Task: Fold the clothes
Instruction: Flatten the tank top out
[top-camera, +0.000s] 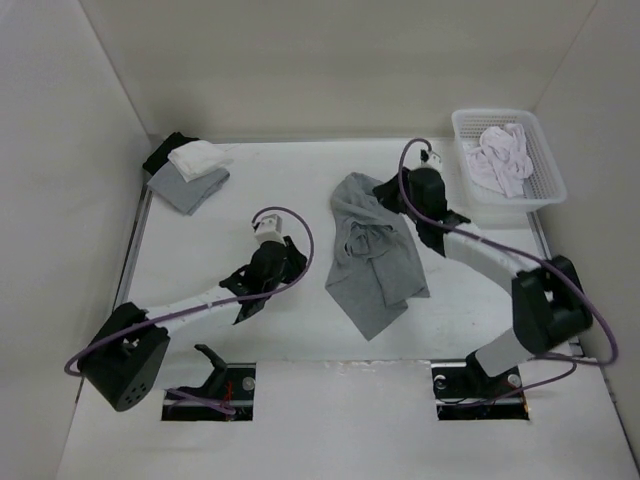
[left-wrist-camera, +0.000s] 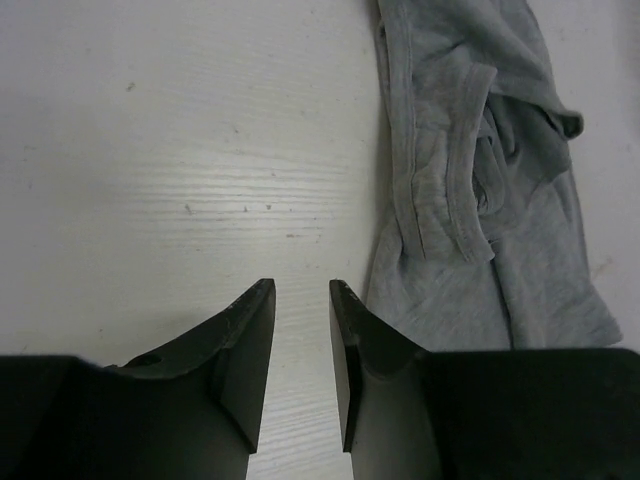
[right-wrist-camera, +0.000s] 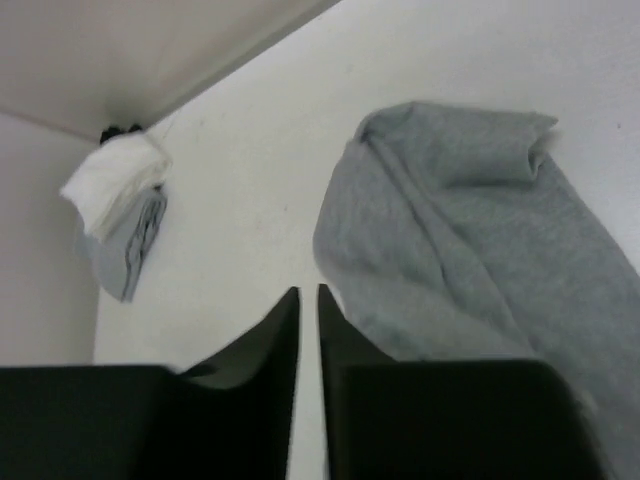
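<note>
The clothes, a grey T-shirt (top-camera: 372, 255), lie crumpled in the middle of the table, running from the far middle toward the near side. My left gripper (top-camera: 296, 252) sits just left of the shirt. In the left wrist view it (left-wrist-camera: 302, 288) is open over bare table, with the shirt's (left-wrist-camera: 480, 200) hem just right of its right finger. My right gripper (top-camera: 385, 190) hovers at the shirt's far upper edge. In its own view its jaws (right-wrist-camera: 308, 290) stand a narrow slit apart with nothing between them, and the shirt (right-wrist-camera: 470, 230) lies to their right.
A white basket (top-camera: 512, 204) holding white garments (top-camera: 500, 160) stands at the far right. A small stack of black, white and grey cloths (top-camera: 187, 170) sits in the far left corner, also in the right wrist view (right-wrist-camera: 120, 200). White walls enclose the table.
</note>
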